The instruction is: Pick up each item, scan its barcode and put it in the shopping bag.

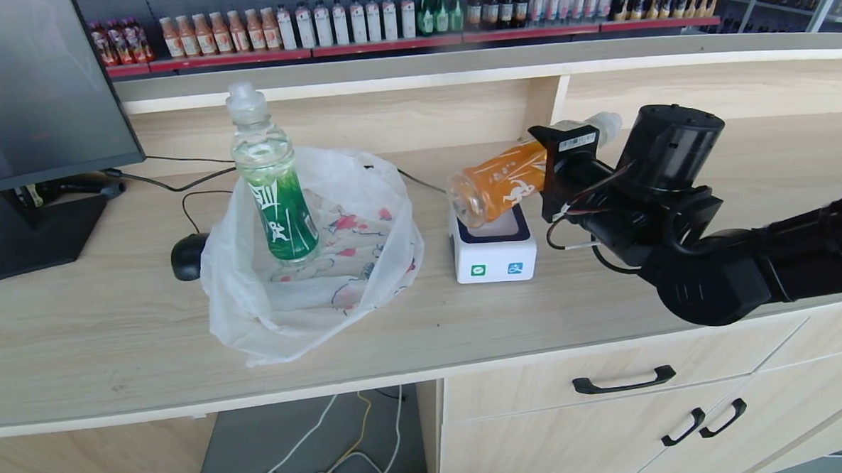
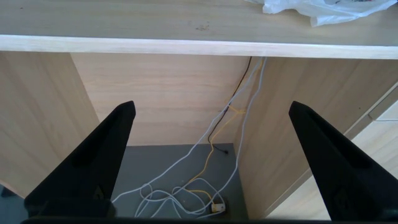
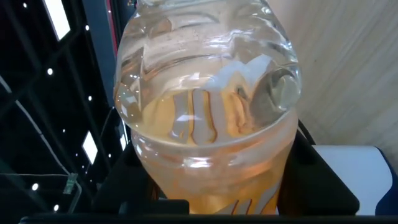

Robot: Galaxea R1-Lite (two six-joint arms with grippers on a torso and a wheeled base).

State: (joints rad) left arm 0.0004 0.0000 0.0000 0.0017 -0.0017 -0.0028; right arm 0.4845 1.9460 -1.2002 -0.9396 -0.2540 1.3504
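Pale wood counter (image 1: 77, 337) runs across the shop, with drink shelves (image 1: 384, 50) behind. The right gripper (image 1: 563, 165) is clamped on the orange bottle (image 1: 497, 183), holding it on its side with its base just above the white scanner (image 1: 494, 260). Beside the scanner, the shopping bag (image 1: 366, 288) lies open with a green bottle (image 1: 275, 200) upright inside. The left gripper (image 2: 211, 107) hangs spread wide in front of the counter edge.
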